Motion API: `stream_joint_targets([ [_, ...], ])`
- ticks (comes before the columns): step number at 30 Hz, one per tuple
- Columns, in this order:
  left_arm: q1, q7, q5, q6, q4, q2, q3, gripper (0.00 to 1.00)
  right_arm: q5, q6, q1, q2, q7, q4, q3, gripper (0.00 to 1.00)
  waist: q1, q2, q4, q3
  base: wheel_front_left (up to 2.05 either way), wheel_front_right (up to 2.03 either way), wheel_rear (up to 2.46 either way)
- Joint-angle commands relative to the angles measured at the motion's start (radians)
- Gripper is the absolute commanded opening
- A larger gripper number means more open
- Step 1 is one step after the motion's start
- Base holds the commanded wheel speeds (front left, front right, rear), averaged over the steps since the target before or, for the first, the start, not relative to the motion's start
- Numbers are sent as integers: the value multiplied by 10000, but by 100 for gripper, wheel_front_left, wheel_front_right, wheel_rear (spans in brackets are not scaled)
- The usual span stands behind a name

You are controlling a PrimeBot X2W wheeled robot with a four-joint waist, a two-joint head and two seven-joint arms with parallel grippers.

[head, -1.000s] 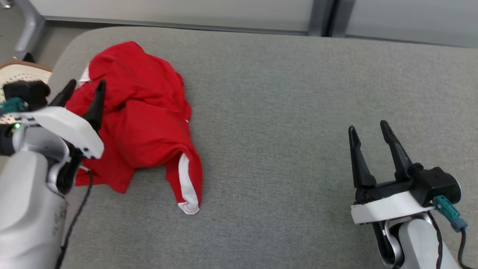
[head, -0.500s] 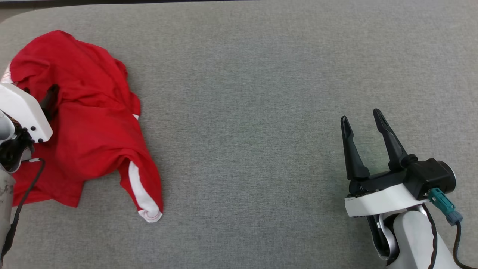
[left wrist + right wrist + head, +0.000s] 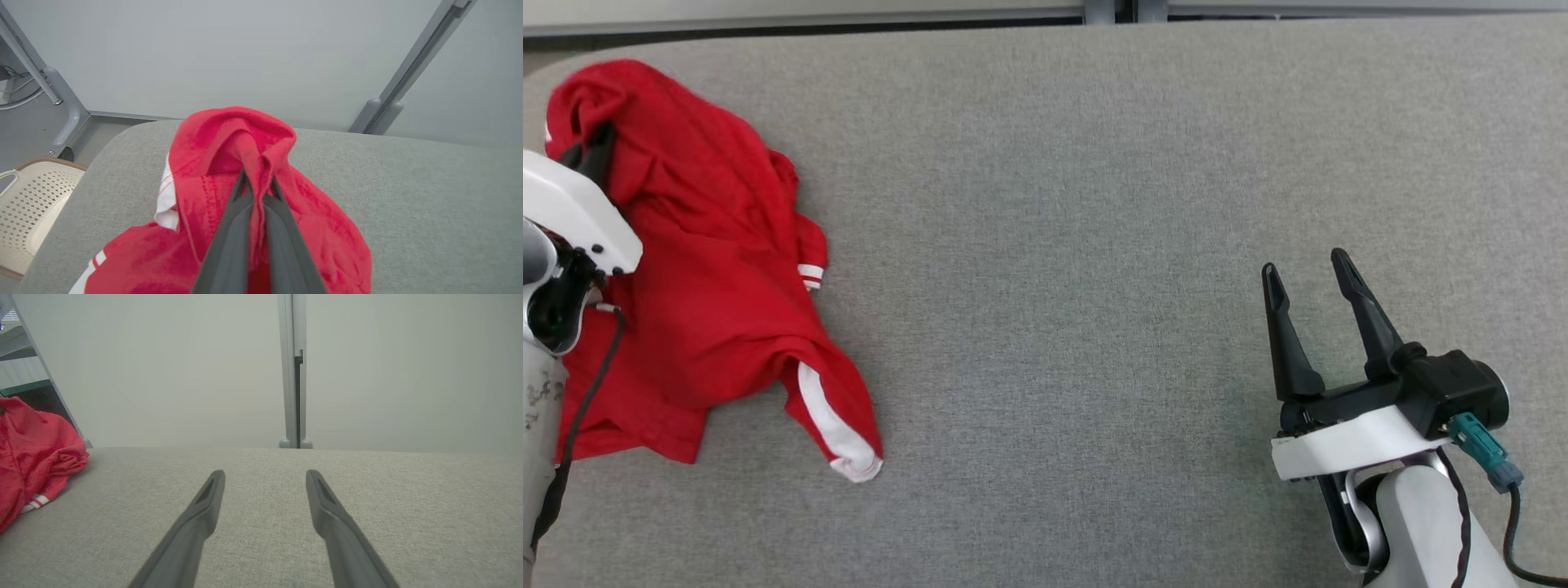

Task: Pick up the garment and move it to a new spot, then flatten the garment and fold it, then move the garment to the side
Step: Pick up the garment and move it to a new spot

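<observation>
**Grey padded surface, one garment at its left end**

Grey fabric-covered surface [image 3: 1111,245]: flat, fine weave, runs across the whole head view. Its far-left corner [image 3: 118,134] is rounded. A red garment [image 3: 711,294] lies crumpled at the left end, well apart from the middle and right stretch. The garment's far part is bunched and raised off the fabric, and the rest lies on it. A sleeve [image 3: 833,425] with a white stripe trails toward the near side, flat on the surface. Striped trim [image 3: 809,276] shows at the garment's right edge.
</observation>
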Motion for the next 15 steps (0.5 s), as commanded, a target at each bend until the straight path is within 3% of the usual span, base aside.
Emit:
stream_joint_targets([
  [1, -187, -265, -82, -11, -157, 88, -27, 0, 74, 1, 80, -7, -54, 29, 20, 100, 0, 0, 75, -259, 0, 0, 0],
  [7, -215, -1447, -458, -12, -1410, 94, -300, 0, 281, 1, 330, 12, -57, 108, -11, 100, 0, 0, 157, -1078, 0, 0, 0],
  [15, 80, -1473, -698, 114, -3392, 50, -544, 0, 667, 1, 643, 21, -39, 86, -91, 100, 0, 0, 12, -1809, 0, 0, 0],
])
